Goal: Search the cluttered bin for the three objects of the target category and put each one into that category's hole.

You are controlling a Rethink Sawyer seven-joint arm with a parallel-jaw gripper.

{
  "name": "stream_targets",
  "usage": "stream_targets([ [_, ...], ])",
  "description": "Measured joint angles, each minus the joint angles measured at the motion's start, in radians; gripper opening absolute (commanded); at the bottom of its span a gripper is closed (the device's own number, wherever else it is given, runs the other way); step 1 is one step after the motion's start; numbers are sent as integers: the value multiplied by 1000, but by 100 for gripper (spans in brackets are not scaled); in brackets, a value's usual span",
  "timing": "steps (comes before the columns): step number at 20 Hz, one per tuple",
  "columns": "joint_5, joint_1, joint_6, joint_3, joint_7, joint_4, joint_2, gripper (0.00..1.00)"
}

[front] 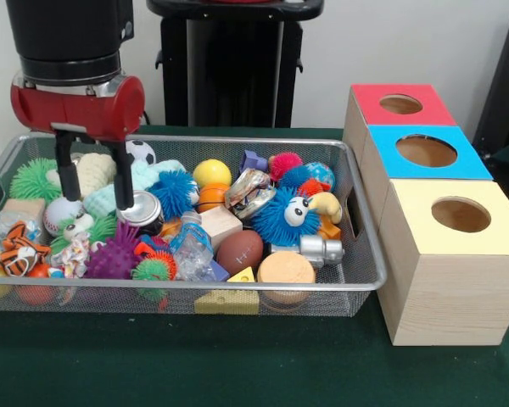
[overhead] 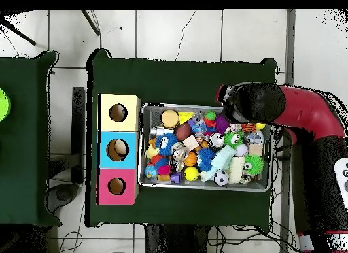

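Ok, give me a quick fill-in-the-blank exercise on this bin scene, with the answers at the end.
1. The gripper hangs over the bin, its fingers ____.
2. Of the three boxes, the one nearest the front camera has a ____ top.
3. The middle box has a ____ top.
4. The striped tiger lies at the end of the bin ____ from the boxes.

Answers: open; yellow; blue; farthest

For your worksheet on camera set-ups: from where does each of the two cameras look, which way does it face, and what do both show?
Front view: across the table, facing the robot; the arm comes down from above, gripper open over the bin.
Overhead view: above the table, looking straight down; the red-and-black arm reaches over the bin.
Shared: the bin and the yellow-topped box's hole.
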Motion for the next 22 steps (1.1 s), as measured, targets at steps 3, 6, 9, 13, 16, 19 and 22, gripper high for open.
stream_targets([
  [3, -8, 2, 0, 0, 0, -1, 9, 100],
  [6, -20, 4, 0, 0, 0, -6, 19, 100],
  [9, -34, 5, 1, 0, -1, -15, 31, 100],
  [13, -48, 3, 30, 1, -17, -49, 54, 100],
  [16, -56, -2, 63, 2, -41, -74, 65, 100],
  [19, -64, -10, 99, 4, -77, -102, 75, 100],
  [22, -68, -24, 134, 6, -129, -133, 86, 100],
])
